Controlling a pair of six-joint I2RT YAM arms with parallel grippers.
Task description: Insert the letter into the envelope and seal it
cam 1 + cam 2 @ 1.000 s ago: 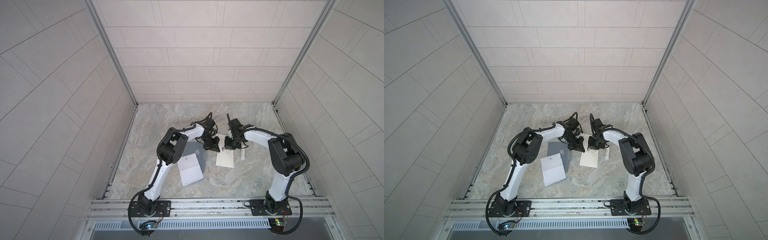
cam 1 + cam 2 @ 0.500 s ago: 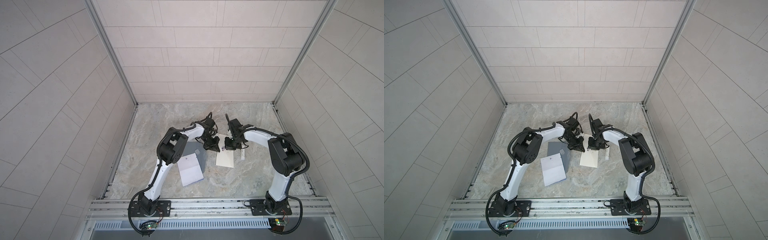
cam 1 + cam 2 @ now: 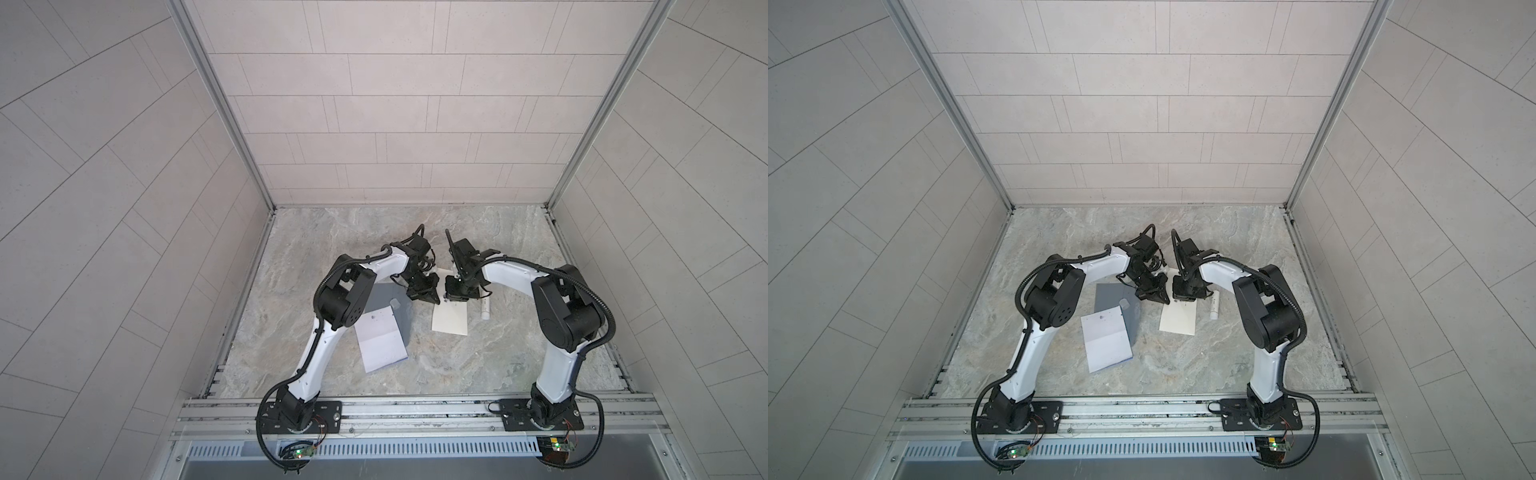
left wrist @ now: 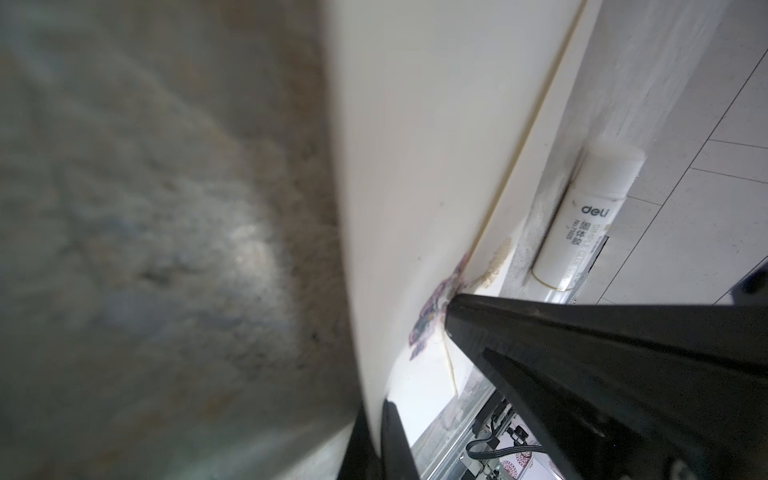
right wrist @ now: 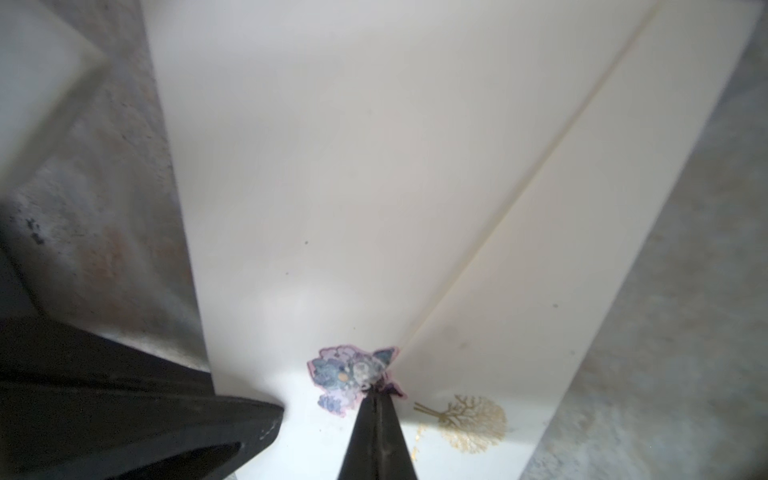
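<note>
At the envelope (image 3: pixel 449 320) flap, only the right gripper had moved, a little to the left (left gripper (image 3: pixel 432 300), right gripper (image 5: pixel 374 390) both pressed together), so the sticker (image 5: pixel 353 376) seemed pressed home.

**Legible markings, wrist views.** The white glue stick (image 4: pixel 582 220), lying just beside the cream envelope (image 4: pixel 415 145), carries all the lettering that can be read. The grey brand name "deli" is printed near the capped end. Below it, running along the barrel, are the Chinese characters "固体胶", a pale line reading "SIMPLE GLUE STI…" that is cut off at the barrel's far end, and a small line beginning "No." whose digits are too fine to fix.

The envelope bears no words. It shows a gold tree emblem (image 5: pixel 473 422) and a blue-and-pink flower sticker (image 5: pixel 349 374) at the flap's tip.

In both top views the glue stick's lettering is too small to read.
</note>
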